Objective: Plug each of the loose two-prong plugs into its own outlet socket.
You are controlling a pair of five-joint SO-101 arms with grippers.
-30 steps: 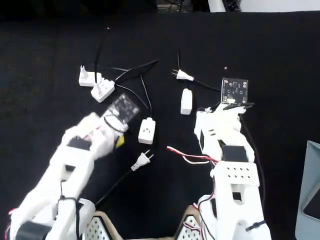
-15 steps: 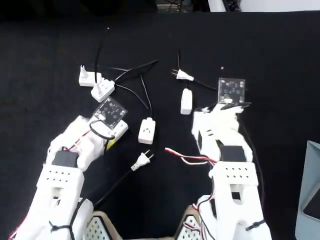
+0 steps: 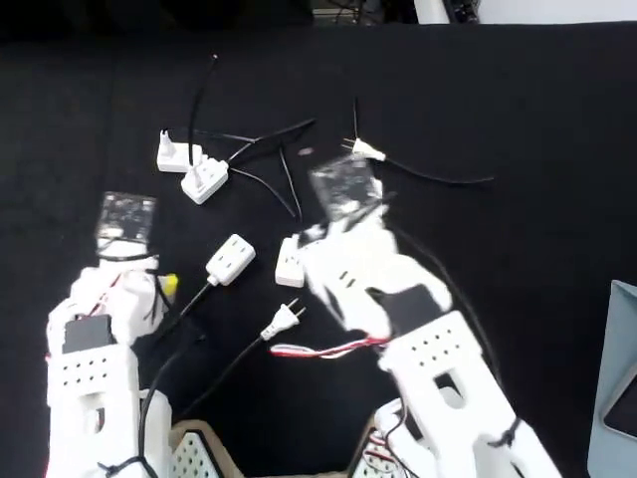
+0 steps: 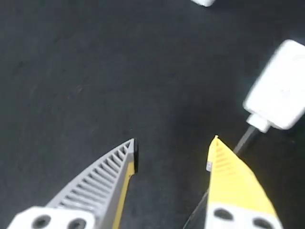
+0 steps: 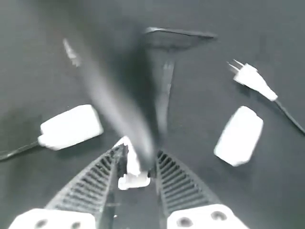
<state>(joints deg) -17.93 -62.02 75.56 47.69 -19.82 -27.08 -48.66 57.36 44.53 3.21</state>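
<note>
My left gripper (image 4: 174,148) is open over bare black table, with a white outlet socket (image 4: 279,98) and its dark cord just beyond the yellow finger (image 4: 224,162). From above, that socket (image 3: 230,258) lies right of the left arm (image 3: 100,329). My right gripper (image 5: 140,160) has its fingers closed on a white plug, whose dark cord runs away from it. The middle socket (image 3: 288,263) is partly under the right arm (image 3: 368,279). A black-corded two-prong plug (image 3: 286,318) lies loose in front. A white plug (image 3: 366,150) lies farther back.
Two more white sockets (image 3: 171,151) (image 3: 204,179) sit at the back left among black cords. Another white socket (image 5: 238,136) lies near the white plug (image 5: 252,78). A red-and-white wire (image 3: 318,349) hangs from the right arm. A grey box (image 3: 612,388) stands at the right edge.
The left arm drew back to the left, leaving the corded socket on the table. The right arm swung left from the right-hand socket to the middle one.
</note>
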